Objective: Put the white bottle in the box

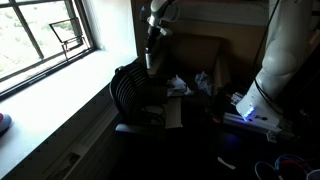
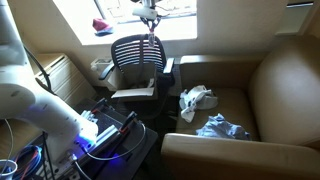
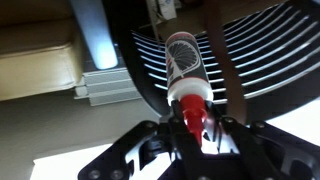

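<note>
The white bottle [image 3: 186, 60] is a small cylinder with a printed label and a red nozzle cap. My gripper [image 3: 193, 120] is shut on its cap end and holds it over the black ribbed back of an office chair [image 3: 255, 55]. In both exterior views the bottle [image 1: 150, 62] [image 2: 151, 45] hangs from the gripper [image 1: 153, 42] [image 2: 150, 22], just above the top of the chair's back [image 1: 128, 88] [image 2: 135, 52]. The chair stands on the floor by the window.
Crumpled white-blue wrappers [image 2: 196, 98] [image 2: 222, 127] lie on the brown sofa seat [image 2: 240, 100]. A device with a blue light [image 2: 92, 137] sits on the low table in front. The window sill [image 1: 50, 110] runs beside the chair.
</note>
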`<state>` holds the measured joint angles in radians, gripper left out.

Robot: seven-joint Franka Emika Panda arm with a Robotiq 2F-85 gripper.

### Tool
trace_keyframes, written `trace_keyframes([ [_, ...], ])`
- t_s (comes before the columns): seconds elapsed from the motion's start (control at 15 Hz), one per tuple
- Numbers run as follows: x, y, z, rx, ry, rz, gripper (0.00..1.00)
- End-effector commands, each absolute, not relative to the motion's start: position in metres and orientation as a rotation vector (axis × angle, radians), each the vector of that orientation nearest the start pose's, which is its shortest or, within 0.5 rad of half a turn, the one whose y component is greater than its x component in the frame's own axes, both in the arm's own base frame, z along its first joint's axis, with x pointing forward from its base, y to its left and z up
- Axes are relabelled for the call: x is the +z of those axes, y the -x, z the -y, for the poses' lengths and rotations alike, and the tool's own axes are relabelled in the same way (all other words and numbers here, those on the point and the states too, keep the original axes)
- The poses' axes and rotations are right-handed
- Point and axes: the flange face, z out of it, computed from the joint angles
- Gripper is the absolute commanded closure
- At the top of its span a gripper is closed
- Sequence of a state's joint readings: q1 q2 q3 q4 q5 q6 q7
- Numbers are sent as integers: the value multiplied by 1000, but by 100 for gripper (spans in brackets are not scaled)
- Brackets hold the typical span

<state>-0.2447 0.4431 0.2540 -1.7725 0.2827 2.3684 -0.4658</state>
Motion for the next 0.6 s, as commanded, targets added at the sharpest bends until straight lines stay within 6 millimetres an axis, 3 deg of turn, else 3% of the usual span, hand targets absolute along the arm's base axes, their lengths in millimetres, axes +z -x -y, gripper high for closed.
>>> trace_keyframes([
  [0.0,339,-670,-38,-142,2708,521,94],
  [0.13,312,-661,-49,37,2694,557,94],
  [0.33,258,-642,-29,279,2755,501,94],
  [0.53,222,-640,-9,306,2790,439,94],
])
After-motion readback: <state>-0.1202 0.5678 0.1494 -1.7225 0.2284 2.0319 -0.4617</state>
